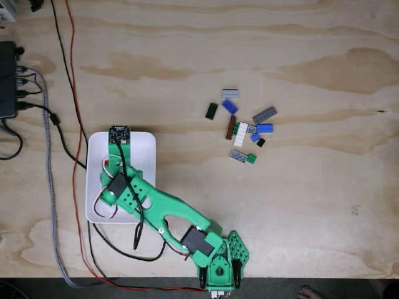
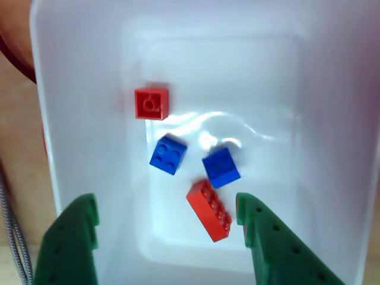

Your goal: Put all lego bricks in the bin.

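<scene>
Between the spread hand fingers, a red brick.

Honestly nothing readable anywhere here. No labels or numbers on the lego bricks, the bin is plain white, and the black box at the bench's left edge shows no legible print.

Most of the bin under the arm; jaws' bases cut off, perhaps open.
</scene>
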